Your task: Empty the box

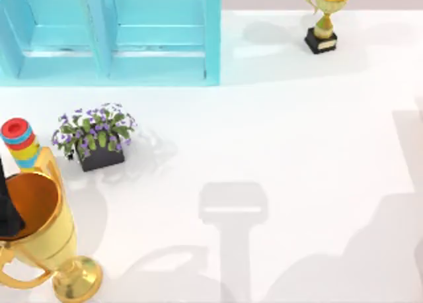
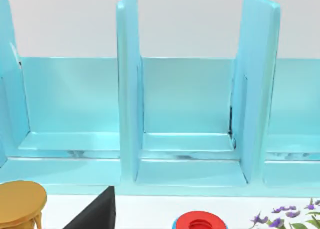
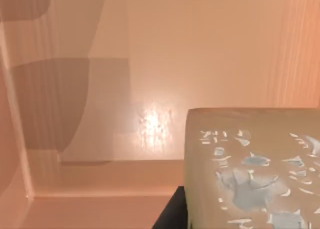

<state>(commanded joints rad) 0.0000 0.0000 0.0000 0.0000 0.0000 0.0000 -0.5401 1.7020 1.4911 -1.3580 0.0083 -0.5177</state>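
The box (image 3: 90, 89) is right up against the right wrist view. Its tan-brown cardboard faces meet at a corner, as if seen from inside. A tan block with pale blue-white flecks (image 3: 255, 174) lies against them. A dark piece of my right gripper (image 3: 171, 215) shows at the block's edge. A black part of my left arm (image 1: 8, 214) reaches into the cup of a large gold trophy (image 1: 46, 240) at the table's front left. In the left wrist view a black wedge (image 2: 95, 214) sits beside a small round orange-brown stool.
A light-blue cabinet (image 1: 112, 32) with open compartments stands at the back left. A dark planter with purple flowers (image 1: 96, 137) and a stack of coloured rings (image 1: 20, 141) sit on the left. A small gold trophy (image 1: 324, 18) stands at the back right. Arm shadows fall on the white table (image 1: 297, 151).
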